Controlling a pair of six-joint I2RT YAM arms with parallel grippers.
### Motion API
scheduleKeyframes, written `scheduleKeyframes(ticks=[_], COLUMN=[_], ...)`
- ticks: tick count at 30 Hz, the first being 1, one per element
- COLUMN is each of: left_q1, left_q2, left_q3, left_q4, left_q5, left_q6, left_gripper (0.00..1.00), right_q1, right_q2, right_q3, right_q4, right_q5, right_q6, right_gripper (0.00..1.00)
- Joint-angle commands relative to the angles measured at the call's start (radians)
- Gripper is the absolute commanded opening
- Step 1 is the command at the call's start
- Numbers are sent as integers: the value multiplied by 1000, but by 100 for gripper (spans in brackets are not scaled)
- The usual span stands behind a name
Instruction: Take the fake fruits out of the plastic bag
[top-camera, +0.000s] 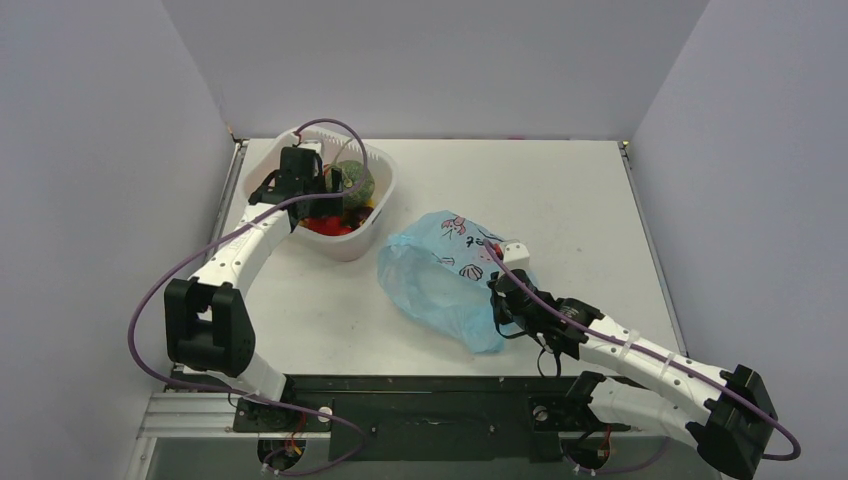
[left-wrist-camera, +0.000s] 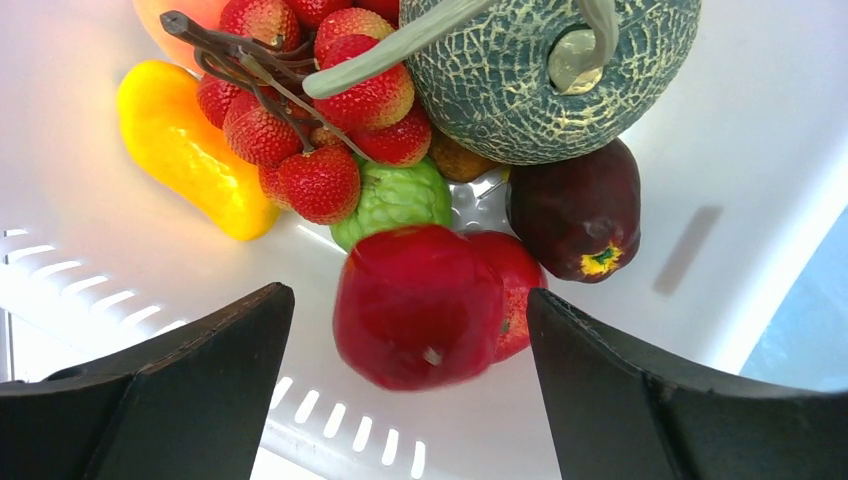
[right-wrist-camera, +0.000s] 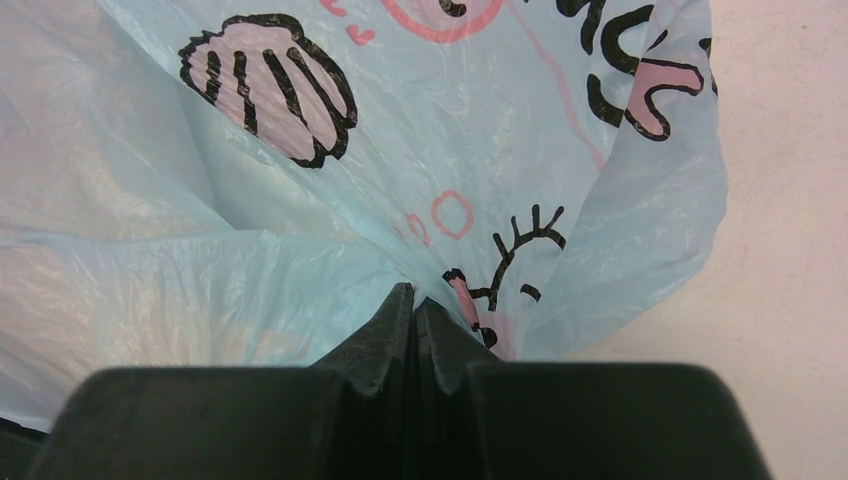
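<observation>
The fake fruits lie in a white tub (top-camera: 372, 222). The left wrist view shows a red apple (left-wrist-camera: 420, 305), a bunch of red-orange balls (left-wrist-camera: 300, 130), a yellow banana-like piece (left-wrist-camera: 185, 150) and a dark green ribbed gourd (left-wrist-camera: 530, 80). My left gripper (top-camera: 300, 180) hangs over the tub. Its jaws (left-wrist-camera: 410, 335) are wide open either side of the slightly blurred apple and do not touch it. The light-blue plastic bag (top-camera: 445, 275) lies crumpled on the table. My right gripper (top-camera: 503, 290) is shut on a fold of its film (right-wrist-camera: 300, 200), fingertips (right-wrist-camera: 400, 310) pinched together.
The tub also holds a lime-green piece (left-wrist-camera: 395, 200), a dark maroon fruit (left-wrist-camera: 580, 210) and a small brown piece (left-wrist-camera: 455, 160). The tub wall (left-wrist-camera: 760, 150) rises close to the right of the left gripper. Grey walls enclose the white table (top-camera: 560, 190) on three sides.
</observation>
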Motion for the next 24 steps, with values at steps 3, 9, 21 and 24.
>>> scheduleKeyframes(ticks=[3,9,21,24], left_q1=[1,1,-2,-9], left_q2=[-53,-106,-242,-263], left_q3=[26,3,-72,-79], left_q4=[24,40,82,87], left_q5=[36,42,21,16], left_q6=[11,16,25,29], left_gripper=[87,87,90,90], right_q1=[-3,-4,-256,-437], right_q2=[-23,-20,-63,-124], right_q3=[40,94,231,228], right_q4=[-5,-41,-231,-276], right_q5=[13,40,258,303], right_q6=[10,18,89,142], right_gripper=[0,0,0,0])
